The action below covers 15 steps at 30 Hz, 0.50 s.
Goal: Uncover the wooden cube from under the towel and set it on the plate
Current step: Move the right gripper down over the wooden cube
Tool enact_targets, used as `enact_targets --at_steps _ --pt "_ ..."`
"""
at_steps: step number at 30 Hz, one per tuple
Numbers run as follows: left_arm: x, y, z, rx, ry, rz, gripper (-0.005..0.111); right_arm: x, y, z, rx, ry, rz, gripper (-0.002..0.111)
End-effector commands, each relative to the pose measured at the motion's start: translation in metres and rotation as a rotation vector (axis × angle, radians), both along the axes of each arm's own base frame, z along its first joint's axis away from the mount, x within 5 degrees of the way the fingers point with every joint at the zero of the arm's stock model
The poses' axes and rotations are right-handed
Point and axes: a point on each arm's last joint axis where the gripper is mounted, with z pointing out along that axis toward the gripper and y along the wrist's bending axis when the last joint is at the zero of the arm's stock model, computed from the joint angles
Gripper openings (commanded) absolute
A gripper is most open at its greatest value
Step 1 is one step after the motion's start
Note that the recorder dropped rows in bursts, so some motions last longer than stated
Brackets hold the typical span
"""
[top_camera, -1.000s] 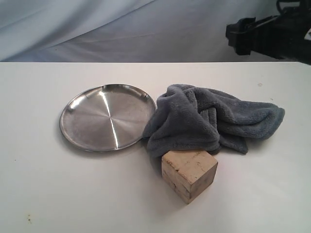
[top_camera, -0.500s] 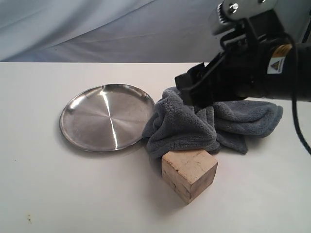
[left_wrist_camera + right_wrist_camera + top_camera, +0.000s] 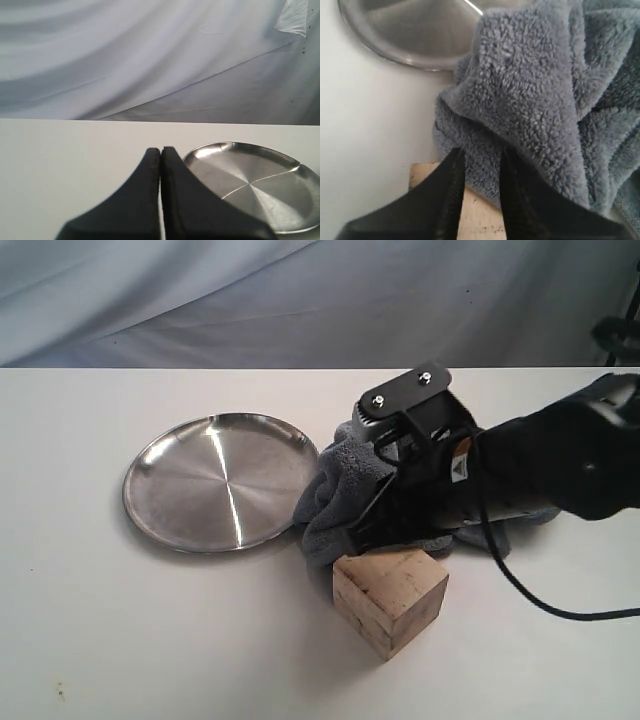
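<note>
The wooden cube (image 3: 390,600) stands on the white table, the back of its top still under the bunched grey-blue towel (image 3: 335,495). The steel plate (image 3: 215,485) lies to the left, its rim touching the towel. My right gripper (image 3: 368,532) has come down over the towel, its tips at the cube's back edge. In the right wrist view this gripper (image 3: 480,152) is open, with the cube (image 3: 480,220) and the towel (image 3: 530,100) seen through the gap and the plate (image 3: 420,30) beyond. My left gripper (image 3: 160,150) is shut and holds nothing, with the plate (image 3: 255,185) beside it.
The right arm's black cable (image 3: 560,612) trails over the table to the right of the cube. A pale draped cloth (image 3: 300,300) hangs behind the table's far edge. The left arm does not show in the exterior view.
The right arm has swung in from the upper right and dropped low over the towel, down to the cube's back edge. Cube, towel and plate have stayed put.
</note>
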Motion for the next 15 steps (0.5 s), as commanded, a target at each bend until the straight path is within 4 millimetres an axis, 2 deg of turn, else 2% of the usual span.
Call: enact_targets --at_steps 1,7,15 --pt "0.0 0.0 -0.001 -0.002 0.001 -0.001 0.001 0.015 0.005 -0.026 -0.053 -0.041 0.043 0.022" --pt "0.0 0.0 -0.001 -0.002 0.001 -0.001 0.001 0.038 -0.005 -0.045 -0.027 -0.088 -0.014 0.022" --pt "0.0 0.0 -0.001 -0.002 0.001 -0.001 0.001 0.055 -0.026 -0.037 0.017 -0.152 -0.102 0.022"
